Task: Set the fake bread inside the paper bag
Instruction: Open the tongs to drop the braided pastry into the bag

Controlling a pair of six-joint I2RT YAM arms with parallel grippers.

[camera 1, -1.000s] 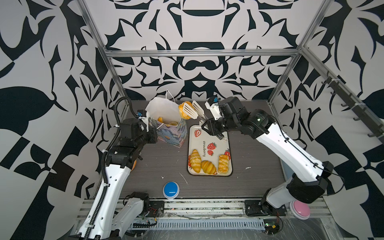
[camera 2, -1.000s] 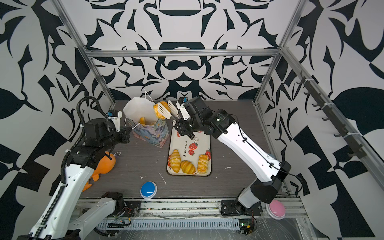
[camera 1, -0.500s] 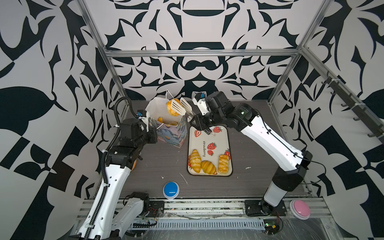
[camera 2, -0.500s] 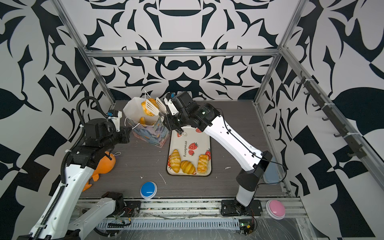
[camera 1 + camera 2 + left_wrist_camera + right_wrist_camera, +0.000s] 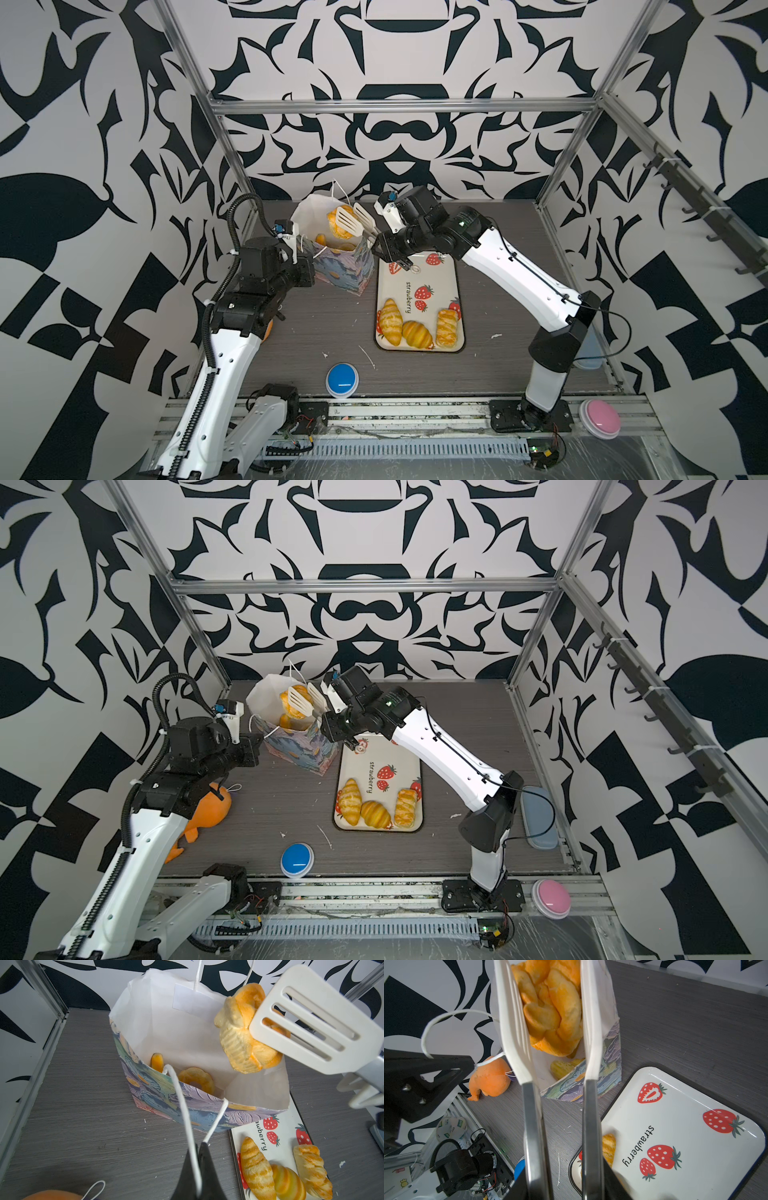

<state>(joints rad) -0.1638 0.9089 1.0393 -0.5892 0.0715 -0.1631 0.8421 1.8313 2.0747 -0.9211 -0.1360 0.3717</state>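
Observation:
The paper bag (image 5: 340, 270) (image 5: 299, 750) stands open at the back left of the table. My left gripper (image 5: 307, 272) (image 5: 197, 1147) is shut on its white cord handle (image 5: 182, 1101), pulling the mouth open. My right gripper (image 5: 388, 249) (image 5: 564, 1184) is shut on white slotted tongs (image 5: 311, 1022) (image 5: 512, 1022). The tongs clamp a plaited fake bread (image 5: 337, 224) (image 5: 239, 1039) (image 5: 550, 1012) above the bag's mouth. Inside the bag lie a ring doughnut (image 5: 196, 1079) and another piece (image 5: 156, 1061). Two croissants (image 5: 390, 322) (image 5: 417, 334) and a plaited pastry (image 5: 446, 328) lie on the strawberry tray (image 5: 419, 270).
An orange plush toy (image 5: 212, 808) lies under my left arm. A blue button (image 5: 341, 379) sits at the table's front edge and a pink button (image 5: 600, 417) on the rail at the right. The tray (image 5: 395, 754) touches the bag's right side.
My right arm has carried the tongs and the plaited bread leftward, from beside the bag's right edge to over its mouth. The left gripper has stayed on the handle.

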